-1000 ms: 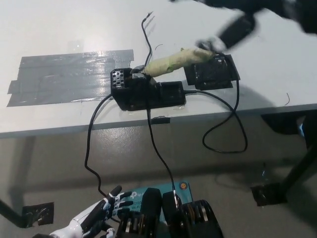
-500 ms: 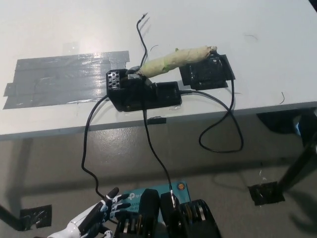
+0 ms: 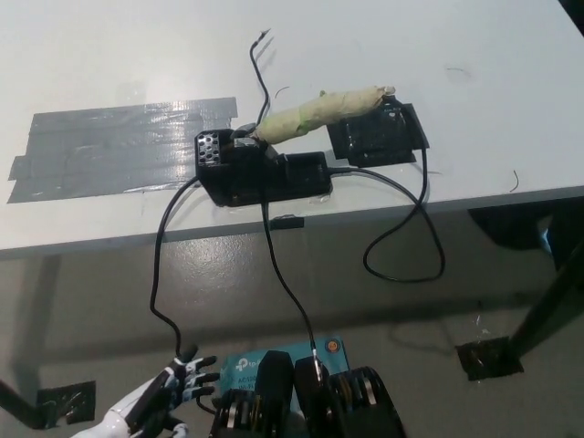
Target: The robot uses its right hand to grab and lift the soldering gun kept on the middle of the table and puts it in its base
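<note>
The robot's white left hand rests low at the bottom left, below the table edge, released, its fingers spread and holding nothing. The black right hand is out of the picture, so nothing can be said of its grip.

Up and to the right of the left hand, well apart from it, stands the black plastic base unit near the front edge of the white table. The soldering gun, a long handle wrapped in pale yellow-green tape, already sits with its tip end down in the base and leans away to the right, its free end over a flat black square pad beyond the base. Judged from this, the placing looks done.

The gun is probably light and stiff, and the taped wrap should give a soft, non-slip hold. The best place to take it is mid-handle, clear of the metal tip end. Its thin black cable loops off the table edge and could drag or tug when lifted. Another black cord hangs down from the base toward the left hand. A patch of grey duct tape lies on the table, above the hand and left of the base.
</note>
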Controlling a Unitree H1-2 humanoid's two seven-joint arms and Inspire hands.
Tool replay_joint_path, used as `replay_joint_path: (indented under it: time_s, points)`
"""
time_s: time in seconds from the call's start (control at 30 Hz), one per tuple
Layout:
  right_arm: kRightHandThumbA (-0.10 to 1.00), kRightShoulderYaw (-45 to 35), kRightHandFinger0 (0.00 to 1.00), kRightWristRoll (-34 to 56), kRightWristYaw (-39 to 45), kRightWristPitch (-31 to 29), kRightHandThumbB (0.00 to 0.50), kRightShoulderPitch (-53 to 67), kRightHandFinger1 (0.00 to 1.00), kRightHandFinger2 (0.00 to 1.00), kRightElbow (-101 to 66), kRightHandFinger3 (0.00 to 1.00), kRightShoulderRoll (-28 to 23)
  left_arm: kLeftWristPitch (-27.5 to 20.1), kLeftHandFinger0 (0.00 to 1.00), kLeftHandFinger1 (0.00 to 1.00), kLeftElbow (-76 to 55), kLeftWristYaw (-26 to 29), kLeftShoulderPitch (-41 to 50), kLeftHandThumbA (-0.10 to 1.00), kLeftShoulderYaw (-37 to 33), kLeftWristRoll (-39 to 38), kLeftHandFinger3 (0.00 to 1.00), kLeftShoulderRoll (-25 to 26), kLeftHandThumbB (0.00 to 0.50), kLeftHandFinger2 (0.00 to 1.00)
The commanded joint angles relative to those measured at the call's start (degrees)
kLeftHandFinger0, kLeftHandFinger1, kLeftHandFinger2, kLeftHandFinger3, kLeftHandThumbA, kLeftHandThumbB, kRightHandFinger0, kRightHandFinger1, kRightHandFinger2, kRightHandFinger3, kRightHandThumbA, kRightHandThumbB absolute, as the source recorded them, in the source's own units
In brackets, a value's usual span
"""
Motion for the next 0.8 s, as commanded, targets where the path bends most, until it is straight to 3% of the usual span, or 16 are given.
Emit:
replay_joint_path:
  time_s: [0.0,0.07,0.1,0.17,0.2,0.27,0.4,0.6,0.73,0.77]
  points:
    - [0.16,-2.1,0.49,5.5,-14.9,-12.5,0.283,-1.4,1.0,1.0,2.6,1.0,0.0,-2.9,1.0,1.0,-0.3,0.4,0.3,1.0,2.4,-0.8,1.0,2.5,0.316,1.0]
    - [0.18,-0.9,0.52,4.8,-15.6,-13.9,0.288,-2.4,0.97,1.0,3.1,1.0,-0.5,-2.9,1.0,1.0,0.0,0.4,0.2,1.0,3.0,-1.3,1.0,2.5,0.358,1.0]
    - [0.16,-0.1,0.56,4.6,-15.5,-13.2,0.313,-2.4,1.0,1.0,2.6,1.0,-0.6,-2.6,1.0,1.0,-0.1,0.6,0.1,1.0,3.0,-0.8,1.0,2.7,0.378,1.0]
    - [0.15,0.9,0.46,4.8,-15.2,-12.1,0.325,-3.0,1.0,1.0,2.6,1.0,-1.1,-2.7,1.0,1.0,-0.2,0.6,-0.2,1.0,3.4,-0.7,1.0,2.8,0.375,1.0]
    - [0.2,1.9,0.5,4.0,-15.5,-11.6,0.33,-3.1,1.0,1.0,2.1,1.0,-1.5,-2.3,1.0,1.0,-0.7,1.0,-0.3,1.0,3.3,0.1,1.0,3.1,0.361,1.0]
    - [0.21,3.2,0.62,4.4,-15.2,-10.6,0.32,-3.2,1.0,1.0,2.2,1.0,-2.5,-0.9,1.0,1.0,-1.2,2.4,-0.2,1.0,3.9,0.8,1.0,2.7,0.249,1.0]
    - [0.19,4.9,0.6,5.7,-16.3,-9.8,0.329,-3.9,1.0,1.0,2.1,1.0,-3.8,0.6,1.0,1.0,-2.1,4.6,-0.1,1.0,4.3,2.7,1.0,2.5,0.154,1.0]
    - [0.2,7.1,0.66,7.3,-17.2,-7.9,0.346,-1.9,1.0,1.0,-0.3,1.0,-4.8,1.2,1.0,0.98,-2.7,6.1,1.6,1.0,4.5,4.2,1.0,2.7,0.161,0.99]
    - [0.22,9.0,0.74,7.7,-17.4,-8.1,0.343,-1.9,1.0,1.0,0.1,1.0,-5.7,1.2,1.0,1.0,-3.9,7.0,2.9,1.0,6.8,2.6,1.0,1.8,0.107,1.0]
    - [0.22,9.4,0.71,7.7,-17.6,-8.5,0.344,-2.1,1.0,1.0,0.3,1.0,-6.0,1.2,0.98,1.0,-4.0,7.5,3.0,1.0,7.7,2.1,1.0,1.2,0.097,1.0]
